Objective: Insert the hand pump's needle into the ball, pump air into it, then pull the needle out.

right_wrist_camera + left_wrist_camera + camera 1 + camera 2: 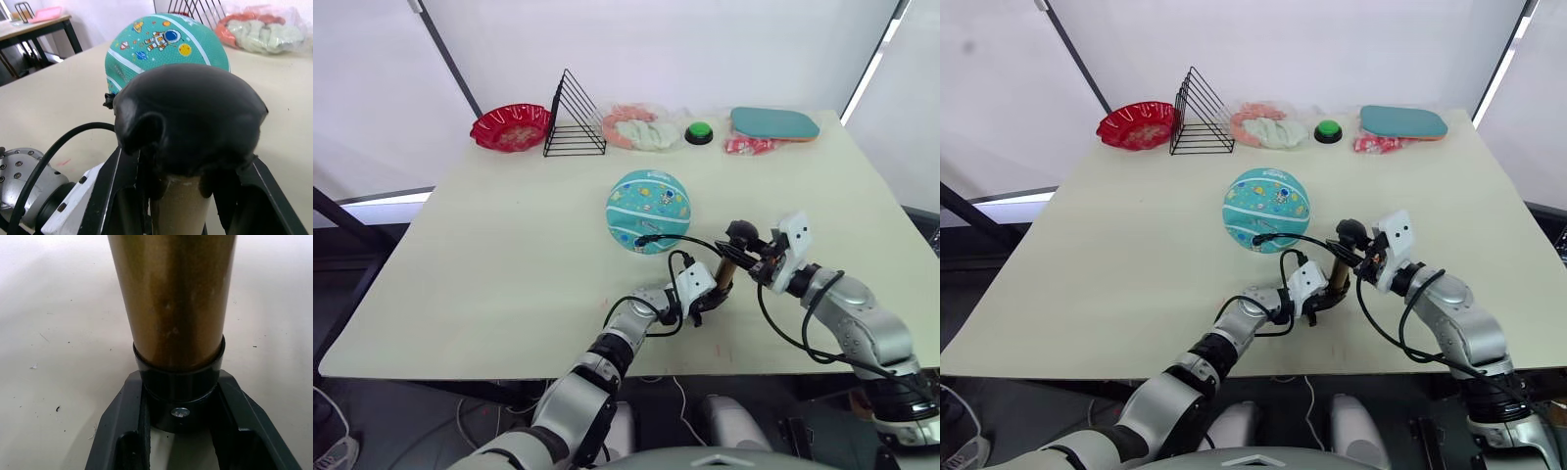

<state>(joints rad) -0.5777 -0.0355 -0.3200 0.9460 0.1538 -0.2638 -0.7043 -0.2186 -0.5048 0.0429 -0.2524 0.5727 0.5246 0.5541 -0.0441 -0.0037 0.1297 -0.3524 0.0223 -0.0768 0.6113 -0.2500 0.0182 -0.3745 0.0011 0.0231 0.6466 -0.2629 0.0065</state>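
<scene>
— What are your fingers doing?

— My left gripper (pixel 180 431) is clamping the black bottom collar of the hand pump (pixel 724 277), the smooth gold barrel rising upright between my fingers (pixel 128 431). My right gripper (pixel 195 196) is closing under the pump's rounded, matte black T-handle (pixel 188 117); that handle is blocking most of my view of the barrel below it.

— And the ball?

— The ball (pixel 648 211) is sitting on the pale table (pixel 489 255) just beyond my fingers, teal rubber with white bands and cartoon prints. The thin black hose (pixel 690 240) is arching from the pump to the ball's near side. The needle itself I cannot make out; the fitting (pixel 642 238) is lying against the ball.
</scene>
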